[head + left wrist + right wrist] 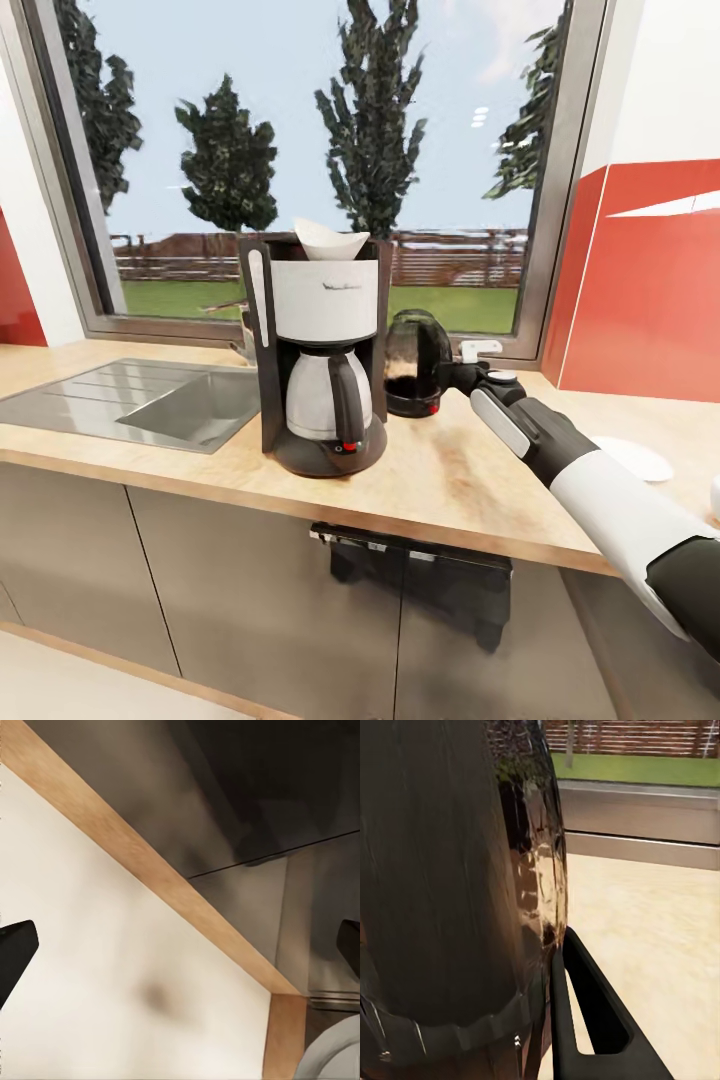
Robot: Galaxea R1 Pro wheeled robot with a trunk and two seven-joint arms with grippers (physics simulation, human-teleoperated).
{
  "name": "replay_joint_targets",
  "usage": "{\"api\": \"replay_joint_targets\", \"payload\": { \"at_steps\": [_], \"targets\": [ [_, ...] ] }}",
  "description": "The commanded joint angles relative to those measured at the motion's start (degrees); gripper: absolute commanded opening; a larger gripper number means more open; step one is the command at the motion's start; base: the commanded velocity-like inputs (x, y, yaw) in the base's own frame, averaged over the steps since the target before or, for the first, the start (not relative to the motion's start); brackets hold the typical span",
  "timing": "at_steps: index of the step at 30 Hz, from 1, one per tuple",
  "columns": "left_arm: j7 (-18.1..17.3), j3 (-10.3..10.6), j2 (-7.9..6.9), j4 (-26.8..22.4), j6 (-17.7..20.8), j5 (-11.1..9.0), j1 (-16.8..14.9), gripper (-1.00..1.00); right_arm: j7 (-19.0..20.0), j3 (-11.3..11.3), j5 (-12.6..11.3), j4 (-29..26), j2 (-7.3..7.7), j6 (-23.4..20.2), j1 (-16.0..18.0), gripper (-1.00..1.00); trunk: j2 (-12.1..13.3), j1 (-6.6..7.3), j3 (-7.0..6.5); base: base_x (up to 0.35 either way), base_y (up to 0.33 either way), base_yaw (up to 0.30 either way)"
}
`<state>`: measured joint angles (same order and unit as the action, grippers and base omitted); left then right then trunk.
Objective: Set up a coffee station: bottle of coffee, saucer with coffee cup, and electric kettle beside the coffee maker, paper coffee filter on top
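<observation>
The coffee maker (320,350) stands on the kitchen countertop (450,480) with a white paper coffee filter (330,240) on top. Close to its right side stands the electric kettle (415,362), upright on the counter. My right gripper (455,378) is shut on the kettle's handle side; one black finger (592,1012) lies against the dark glass (450,870). The saucer (635,458) lies flat at the far right. My left gripper (180,945) hangs open over the floor. The bottle of coffee and kitchen shelf are out of view; the coffee cup just shows at the right edge.
A steel sink (190,400) is set into the worktop left of the coffee maker. A window frame (540,250) runs behind the counter and a red wall panel (650,290) closes the right. Grey cabinet fronts (247,787) and a wooden plinth (150,862) are below.
</observation>
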<state>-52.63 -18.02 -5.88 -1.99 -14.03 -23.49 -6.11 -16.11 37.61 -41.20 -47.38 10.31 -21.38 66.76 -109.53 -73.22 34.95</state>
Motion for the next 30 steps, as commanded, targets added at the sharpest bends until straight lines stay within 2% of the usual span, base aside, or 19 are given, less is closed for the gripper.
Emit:
{"api": "replay_joint_targets", "payload": {
  "at_steps": [1, 13, 16, 30],
  "targets": [
    [-0.14, -0.45, -0.01, 0.06, -0.32, 0.46, -0.04, 1.00, -0.58, 0.42, -0.82, 0.01, 0.10, -0.15, 0.04, -1.00, -0.02, 0.00, 0.08, 0.000, 0.000, 0.000],
    [-0.10, -0.44, -0.01, 0.06, -0.33, 0.46, -0.04, 1.00, -0.58, 0.41, -0.87, 0.01, 0.09, -0.15, 0.04, -1.00, -0.02, 0.00, 0.08, 0.000, 0.000, 0.000],
    [-0.10, -0.44, -0.01, 0.06, -0.31, 0.46, -0.04, 1.00, -0.57, 0.41, -0.85, 0.01, 0.07, -0.15, 0.04, -1.00, -1.22, -0.66, 0.62, 0.000, 0.000, 0.000],
    [-0.18, -0.44, -0.01, 0.06, -0.30, 0.46, -0.04, 1.00, -0.58, 0.36, -0.82, 0.01, 0.12, -0.15, 0.04, -1.00, -1.22, -0.66, 0.62, 0.000, 0.000, 0.000]
  ]
}}
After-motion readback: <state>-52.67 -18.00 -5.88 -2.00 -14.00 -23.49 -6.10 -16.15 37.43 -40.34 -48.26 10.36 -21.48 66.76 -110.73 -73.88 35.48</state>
